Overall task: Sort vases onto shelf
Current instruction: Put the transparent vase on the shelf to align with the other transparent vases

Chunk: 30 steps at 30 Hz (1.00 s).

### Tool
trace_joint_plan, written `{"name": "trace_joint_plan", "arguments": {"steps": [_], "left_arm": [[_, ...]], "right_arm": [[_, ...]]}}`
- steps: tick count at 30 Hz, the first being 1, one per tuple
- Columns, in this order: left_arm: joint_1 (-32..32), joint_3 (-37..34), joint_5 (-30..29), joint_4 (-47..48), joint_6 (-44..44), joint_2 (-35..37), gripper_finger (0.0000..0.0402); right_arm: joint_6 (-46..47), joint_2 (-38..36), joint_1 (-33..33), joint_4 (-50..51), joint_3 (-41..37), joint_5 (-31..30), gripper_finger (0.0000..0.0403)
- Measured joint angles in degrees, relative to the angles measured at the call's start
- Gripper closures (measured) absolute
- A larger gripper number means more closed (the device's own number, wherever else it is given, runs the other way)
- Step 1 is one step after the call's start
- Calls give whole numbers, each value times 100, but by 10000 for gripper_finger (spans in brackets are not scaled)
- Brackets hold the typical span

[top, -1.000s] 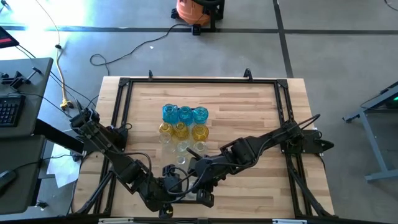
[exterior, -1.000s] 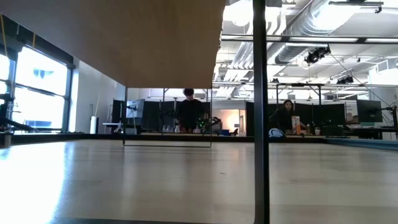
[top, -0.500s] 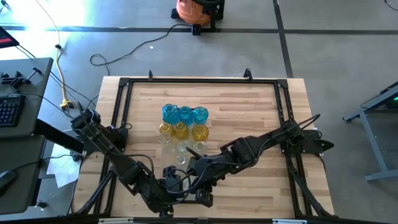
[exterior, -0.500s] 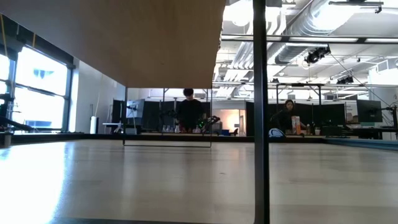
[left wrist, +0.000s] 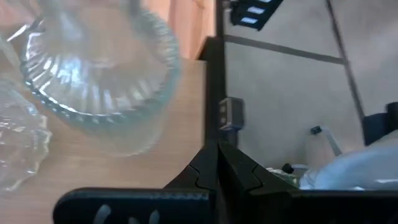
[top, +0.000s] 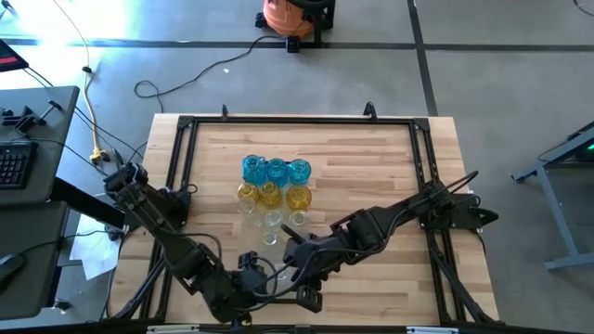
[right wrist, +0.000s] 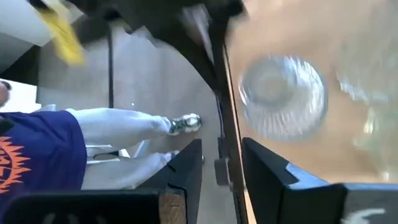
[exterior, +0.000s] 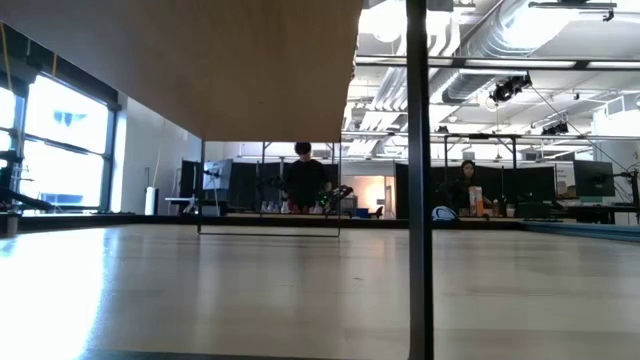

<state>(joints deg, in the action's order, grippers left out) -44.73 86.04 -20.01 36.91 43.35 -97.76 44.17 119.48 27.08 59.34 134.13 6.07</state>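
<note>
Both grippers are held high over the surface's [top: 371,158] near edge, close together. The left gripper's [top: 249,278] fingers are closed and empty; the right gripper's [top: 299,263] fingers stand apart, holding nothing. Vases [top: 274,190] cluster mid-surface.

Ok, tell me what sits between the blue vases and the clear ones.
In the high view, a row of yellow vases lies between the blue vases and the clear vases.

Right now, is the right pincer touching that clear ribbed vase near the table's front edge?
Apart. The right wrist view shows the right pincer with its fingers open and empty, and the clear ribbed vase standing ahead of the tips across bare wood.
</note>
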Motion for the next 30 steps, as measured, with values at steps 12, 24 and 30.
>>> {"name": "trace_joint_plan", "arguments": {"steps": [12, 24, 30], "left_arm": [[-683, 0, -1390, 824, 386, 928, 401], [-1186, 2, -2313, 1569, 454, 1701, 401], [-1324, 2, -2432, 1895, 452, 1962, 401]], "right_arm": [[502, 0, 471, 879, 0, -1531, 375], [1727, 20, 753, 858, 0, -2706, 400], [2705, 213, 876, 835, 7, -3195, 402]]}}
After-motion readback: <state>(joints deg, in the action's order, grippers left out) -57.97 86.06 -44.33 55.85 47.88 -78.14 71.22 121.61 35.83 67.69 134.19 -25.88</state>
